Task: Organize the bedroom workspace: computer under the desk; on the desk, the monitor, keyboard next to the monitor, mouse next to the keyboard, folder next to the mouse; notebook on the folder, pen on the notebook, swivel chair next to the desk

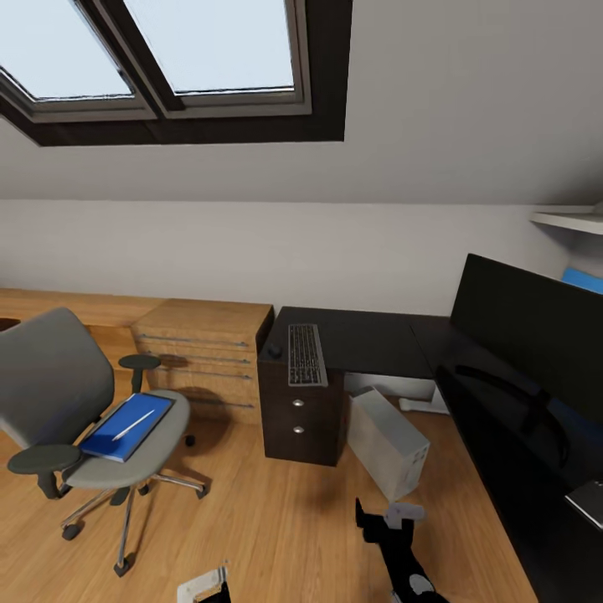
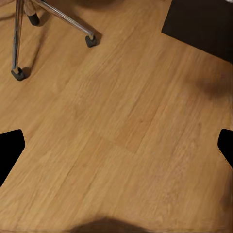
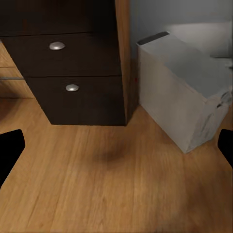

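- Folder (image 1: 126,427), bright blue, is seen lying flat on the seat of the swivel chair (image 1: 59,394), with the thin white pen (image 1: 134,425) resting on top of it.
- The swivel chair is placed on the wooden floor (image 1: 276,519) in front of a light wooden chest (image 1: 205,356), well apart from the drawer unit of the desk (image 1: 368,339).
- The keyboard (image 1: 306,353) is laid on the black surface above the drawer unit, and the small dark mouse (image 1: 274,350) is set just beside it, at the edge nearest the chest.
- The monitor (image 1: 528,327) is stood on the other wing of the surface, at the head view's right.
- The computer (image 1: 387,442), a light-grey tower, is stood on the floor beside the drawer unit, at the open space under the surface; in the right wrist view it (image 3: 187,92) is seen next to the two drawers with round silver knobs (image 3: 57,46).
- The right gripper (image 3: 116,150) is held low over bare floor, its jaws spread wide.
- The left gripper (image 2: 116,150) is likewise held over the floor near the chair's chrome legs (image 2: 63,17), its jaws spread wide.
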{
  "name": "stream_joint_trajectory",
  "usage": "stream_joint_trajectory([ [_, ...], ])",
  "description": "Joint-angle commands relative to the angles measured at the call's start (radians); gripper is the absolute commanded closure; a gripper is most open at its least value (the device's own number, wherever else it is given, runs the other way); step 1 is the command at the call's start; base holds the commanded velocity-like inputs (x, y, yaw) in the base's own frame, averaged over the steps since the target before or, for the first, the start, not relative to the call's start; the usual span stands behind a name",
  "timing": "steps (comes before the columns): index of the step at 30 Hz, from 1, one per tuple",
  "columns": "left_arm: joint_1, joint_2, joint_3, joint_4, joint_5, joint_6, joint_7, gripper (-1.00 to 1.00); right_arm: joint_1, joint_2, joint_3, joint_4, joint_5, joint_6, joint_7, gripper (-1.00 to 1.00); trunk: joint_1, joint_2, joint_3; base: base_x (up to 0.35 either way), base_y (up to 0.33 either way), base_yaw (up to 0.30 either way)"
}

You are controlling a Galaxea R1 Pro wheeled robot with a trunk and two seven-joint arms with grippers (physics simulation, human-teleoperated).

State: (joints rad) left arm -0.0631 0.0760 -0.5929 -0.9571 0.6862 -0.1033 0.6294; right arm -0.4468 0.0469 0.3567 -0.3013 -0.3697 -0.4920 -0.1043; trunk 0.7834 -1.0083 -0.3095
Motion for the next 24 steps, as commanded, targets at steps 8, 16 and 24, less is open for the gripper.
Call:
stream_joint_trajectory([
  [8,-0.003,-0.004,0.099,-0.261,0.012,0.259,0.008,-1.00,-0.048,-0.059,-0.024,-0.289,-0.051,0.254,-0.115,-1.00,-0.031,0.055,0.024,0.000,0.000,0.000],
  [16,-0.009,-0.032,0.172,-0.394,0.017,0.414,0.009,-1.00,-0.053,-0.082,-0.136,-0.449,-0.085,0.548,-0.256,-1.00,-0.061,0.111,0.049,0.000,0.000,0.000],
  [24,-0.010,-0.034,0.174,-0.334,0.005,0.417,0.008,-1.00,-0.053,-0.191,-0.210,-0.457,-0.086,0.586,-0.246,-1.00,-0.084,0.153,0.068,0.000,0.000,0.000],
])
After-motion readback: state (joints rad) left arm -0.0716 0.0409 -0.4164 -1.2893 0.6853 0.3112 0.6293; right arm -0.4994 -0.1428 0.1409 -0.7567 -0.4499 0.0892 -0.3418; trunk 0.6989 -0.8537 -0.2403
